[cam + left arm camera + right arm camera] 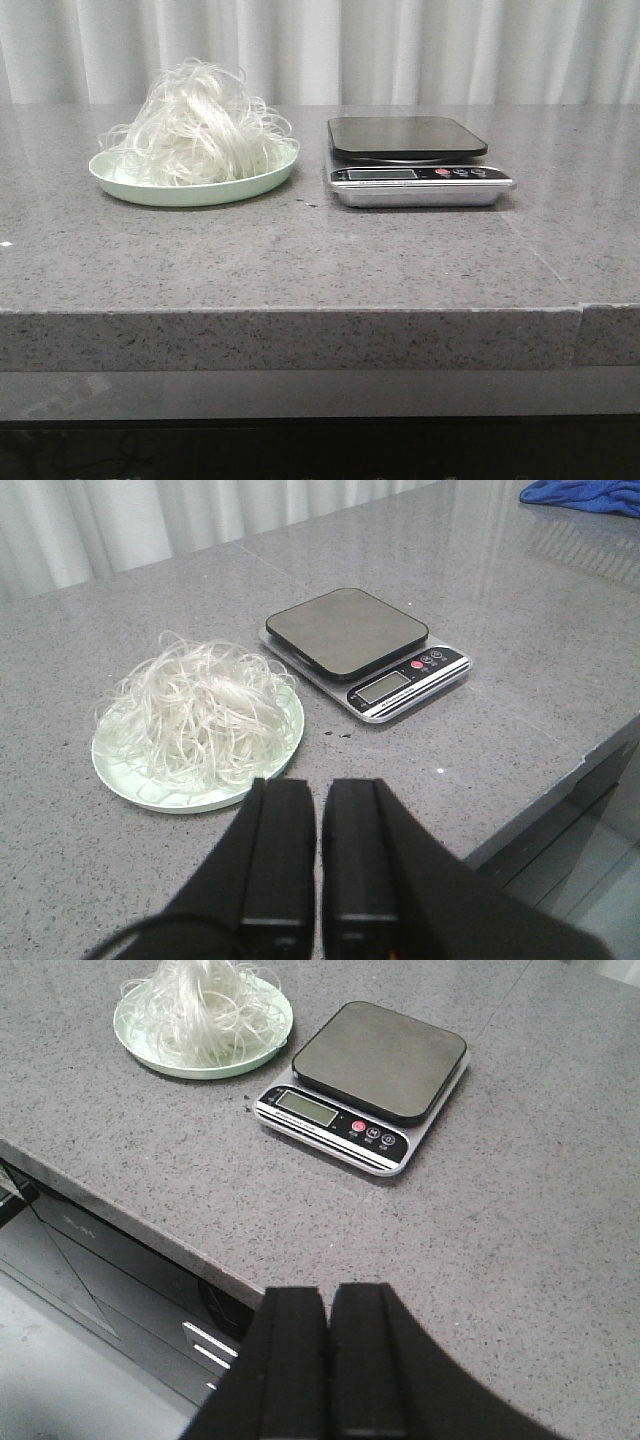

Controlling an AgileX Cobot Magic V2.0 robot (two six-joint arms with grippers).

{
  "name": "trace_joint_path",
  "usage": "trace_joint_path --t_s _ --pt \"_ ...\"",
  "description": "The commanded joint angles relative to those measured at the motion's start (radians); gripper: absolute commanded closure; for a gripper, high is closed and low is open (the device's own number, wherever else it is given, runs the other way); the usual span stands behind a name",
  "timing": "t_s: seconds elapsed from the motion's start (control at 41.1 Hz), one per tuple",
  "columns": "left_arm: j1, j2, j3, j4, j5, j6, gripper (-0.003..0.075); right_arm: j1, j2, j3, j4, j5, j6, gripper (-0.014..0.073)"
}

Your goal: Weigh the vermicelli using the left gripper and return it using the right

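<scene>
On the grey stone desk (300, 250) the vermicelli (200, 125) sat heaped on a pale green plate (190, 190), just beside the kitchen scale (415, 160), whose dark platform lay bare, so by my reckoning the weighing had not begun. That tangle looked feather-light and springy, thin translucent strands looping every way with stray ends hanging over the plate's rim; I judged it soft, a bit slick, and liable to shed strands or drag the plate if pinched at the edge. The best hold, to my eye, was down into the thick crown of the heap, where the most loops would bunch together. The left claw (318, 810) hung well back from the plate with its two black fingers pressed nearly together, nothing between them; the right claw (328, 1310) was likewise closed on nothing, out over the desk's front edge. The front view showed the height of the pile but neither claw. The left wrist view alone caught a blue cloth (585, 494) at the far corner, and the right wrist view alone showed the drawers (130, 1290) beneath the desk.
</scene>
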Motion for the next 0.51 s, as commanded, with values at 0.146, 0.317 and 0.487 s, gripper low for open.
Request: trace_joint_path --t_s 0.146,0.317,0.487 --pt "-0.001 0.006 -0.025 -0.005 -0.075 -0.010 0.0577 -0.005 0.009 -0.021 -0.002 -0.058 -0.011 0.0452" --pt "-0.001 0.006 -0.025 -0.005 -0.075 -0.010 0.0577 -0.005 0.009 -0.021 -0.002 -0.058 -0.011 0.0452" --pt "0.036 -0.016 0.002 0.010 -0.082 0.007 0.0577 -0.005 0.009 -0.021 -0.002 -0.058 -0.011 0.0452"
